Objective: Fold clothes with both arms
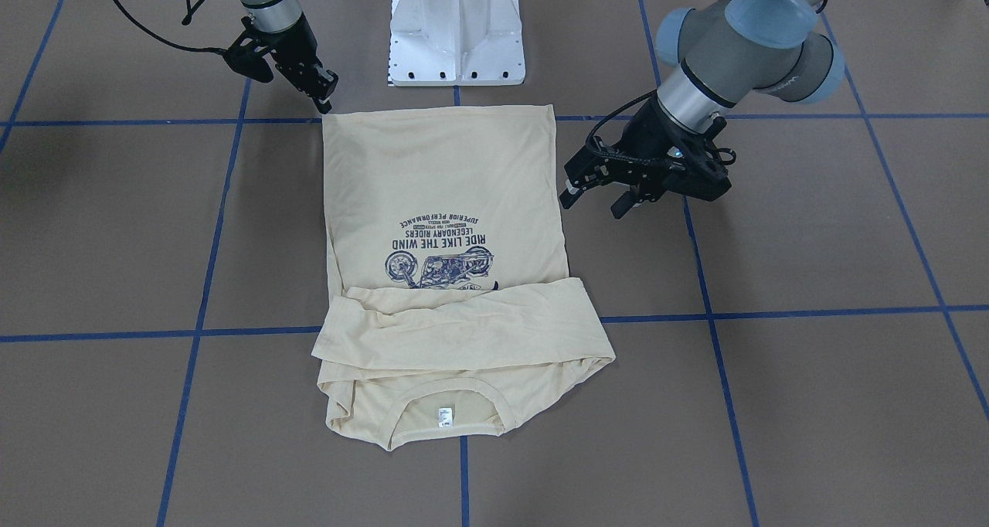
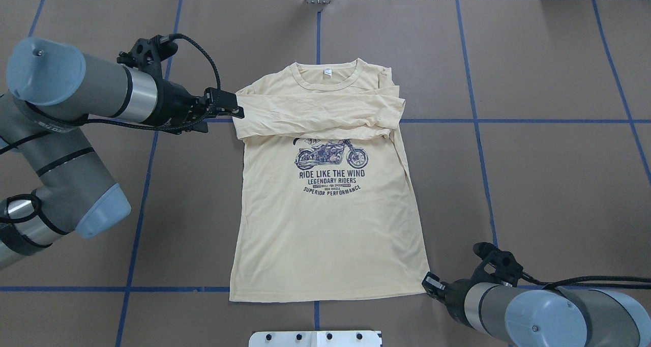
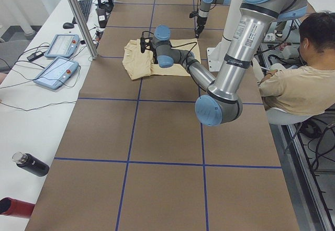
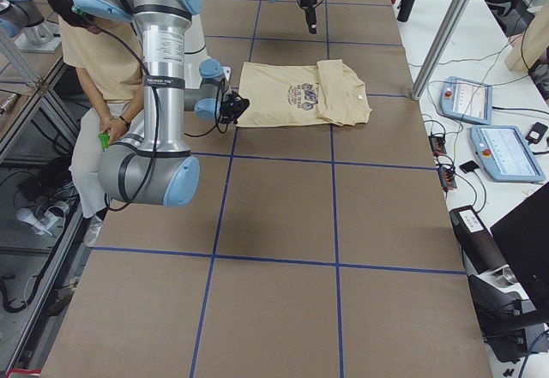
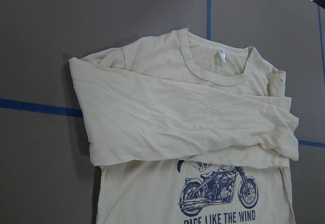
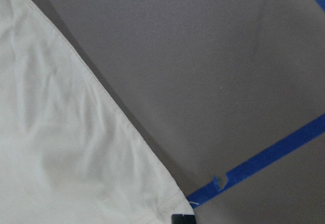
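Note:
The cream-yellow T-shirt (image 2: 325, 225) lies flat and print-up, with both long sleeves folded across the chest (image 5: 177, 117) just below the neckline. My left gripper (image 2: 238, 110) hovers by the sleeve fold at the shirt's shoulder edge. Its jaws stand apart in the front-facing view (image 1: 593, 197), and nothing is between them. My right gripper (image 1: 326, 103) is down at the shirt's hem corner (image 2: 426, 290). Its fingers look closed together, and a black fingertip (image 6: 183, 219) shows right at the corner of the cloth (image 6: 61, 132).
The white pedestal base (image 1: 457, 32) stands just behind the hem. Blue tape lines (image 1: 773, 311) cross the brown table. A seated person (image 3: 298, 84) is behind the robot. Teach pendants (image 3: 57, 58) and a bottle (image 3: 29, 164) lie on the far white side strip.

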Controlling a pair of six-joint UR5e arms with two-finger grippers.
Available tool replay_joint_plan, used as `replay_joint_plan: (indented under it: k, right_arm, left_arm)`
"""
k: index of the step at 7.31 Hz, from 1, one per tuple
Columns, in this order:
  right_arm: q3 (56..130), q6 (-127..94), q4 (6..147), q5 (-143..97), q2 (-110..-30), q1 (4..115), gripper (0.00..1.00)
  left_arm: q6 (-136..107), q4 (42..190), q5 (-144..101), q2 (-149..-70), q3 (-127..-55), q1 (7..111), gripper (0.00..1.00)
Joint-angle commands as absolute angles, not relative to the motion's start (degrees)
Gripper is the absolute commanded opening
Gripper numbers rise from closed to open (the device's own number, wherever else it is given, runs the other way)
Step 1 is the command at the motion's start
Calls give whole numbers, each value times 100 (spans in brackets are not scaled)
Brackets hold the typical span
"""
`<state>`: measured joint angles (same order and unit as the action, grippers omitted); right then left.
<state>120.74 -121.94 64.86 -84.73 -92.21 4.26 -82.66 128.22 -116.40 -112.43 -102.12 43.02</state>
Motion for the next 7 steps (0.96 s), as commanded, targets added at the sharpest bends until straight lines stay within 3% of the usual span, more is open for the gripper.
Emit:
replay_joint_plan:
  k: [1,2,3,4,5,7]
  right_arm:
    - [12173,-12295,6486,-8481,-9281,448,0]
    - [12060,-12305,6486,-8447,-9281,422,0]
    - [11954,-12313,6486,-8411,-9203,396,58]
    - [11936,-12313,6486,-8411,-9193,396,59]
    - [11953,-12313,6486,-8411,-9185,404,67]
    - [11944,-12313,6486,-8394,-9185,396,67]
  left_arm:
    - [-8750,12701,-11391,-11040,-10466,4106,99]
    - [-8789,12570,-11365,-11030,-10563,4061,99]
    - [-8789,12568,-11312,-11013,-10564,4061,99]
    - [-8789,12568,-11303,-10960,-10564,4052,99]
    - [-8789,12560,-11233,-10960,-10556,4000,99]
    - [-8789,12560,-11215,-10943,-10547,3999,99]
